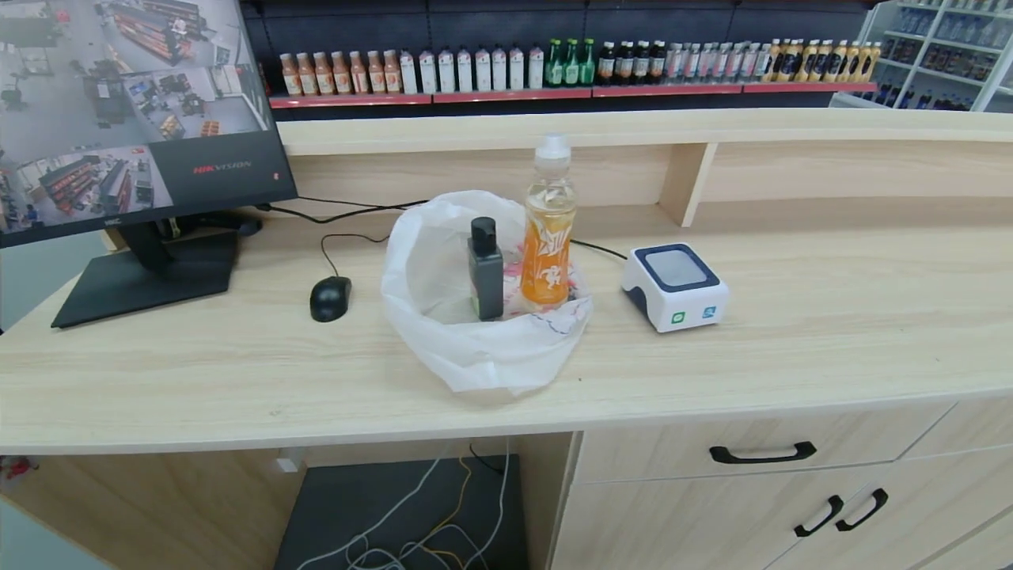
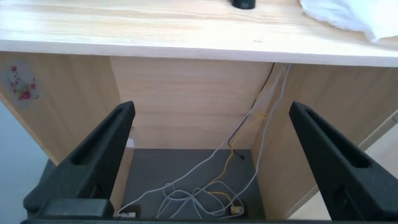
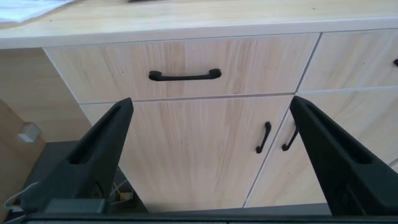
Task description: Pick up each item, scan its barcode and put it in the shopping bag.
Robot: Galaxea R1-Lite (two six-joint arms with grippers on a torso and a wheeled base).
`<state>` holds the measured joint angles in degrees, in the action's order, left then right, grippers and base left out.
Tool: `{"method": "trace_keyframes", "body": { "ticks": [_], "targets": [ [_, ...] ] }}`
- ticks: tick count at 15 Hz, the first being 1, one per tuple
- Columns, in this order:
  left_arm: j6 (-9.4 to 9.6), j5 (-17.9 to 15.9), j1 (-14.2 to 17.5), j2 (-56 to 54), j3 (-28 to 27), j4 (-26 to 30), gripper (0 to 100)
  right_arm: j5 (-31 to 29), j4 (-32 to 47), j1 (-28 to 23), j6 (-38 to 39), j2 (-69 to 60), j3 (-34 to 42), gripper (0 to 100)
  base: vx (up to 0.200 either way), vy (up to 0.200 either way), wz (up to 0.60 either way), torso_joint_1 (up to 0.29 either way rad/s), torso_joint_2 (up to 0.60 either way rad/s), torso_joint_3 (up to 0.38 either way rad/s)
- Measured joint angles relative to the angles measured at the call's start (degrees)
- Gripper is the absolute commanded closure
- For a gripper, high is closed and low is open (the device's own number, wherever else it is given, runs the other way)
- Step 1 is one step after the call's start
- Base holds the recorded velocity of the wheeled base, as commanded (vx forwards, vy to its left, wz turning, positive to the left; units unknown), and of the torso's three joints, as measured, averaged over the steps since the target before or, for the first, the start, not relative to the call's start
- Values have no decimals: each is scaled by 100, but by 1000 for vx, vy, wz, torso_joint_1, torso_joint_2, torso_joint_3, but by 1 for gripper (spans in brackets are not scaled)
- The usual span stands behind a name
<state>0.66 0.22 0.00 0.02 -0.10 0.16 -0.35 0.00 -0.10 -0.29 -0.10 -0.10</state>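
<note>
Nearest, the left gripper (image 2: 211,107) hangs in front of the light wooden counter (image 1: 791,340), fingers spread wide and holding nothing, facing a recess with loose cables (image 2: 205,193). The right gripper (image 3: 211,102), likewise spread and holding nothing, faces a drawer with a black handle (image 3: 185,76). On the counter sits the crumpled white plastic shopping bag (image 1: 475,348), open at the top, with a dark grey bottle with a black cap (image 1: 485,273) and a tall orange drink bottle with a white cap (image 1: 548,237) standing upright inside, side by side. A white box scanner with a dark window (image 1: 673,285) lies just to the right, a black mouse (image 1: 329,298) to the left. Farther off stand a black monitor (image 1: 134,103) and a shelf of bottles (image 1: 570,63).
</note>
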Motion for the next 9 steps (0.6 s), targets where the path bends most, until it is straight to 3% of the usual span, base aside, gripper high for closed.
{"method": "trace_keyframes", "body": {
  "ticks": [9],
  "targets": [
    [-110, 10, 7, 0, 7, -6, 0, 2, 0, 0, -30, 2, 0, 0, 0, -200, 0, 1, 1, 1]
  ]
}}
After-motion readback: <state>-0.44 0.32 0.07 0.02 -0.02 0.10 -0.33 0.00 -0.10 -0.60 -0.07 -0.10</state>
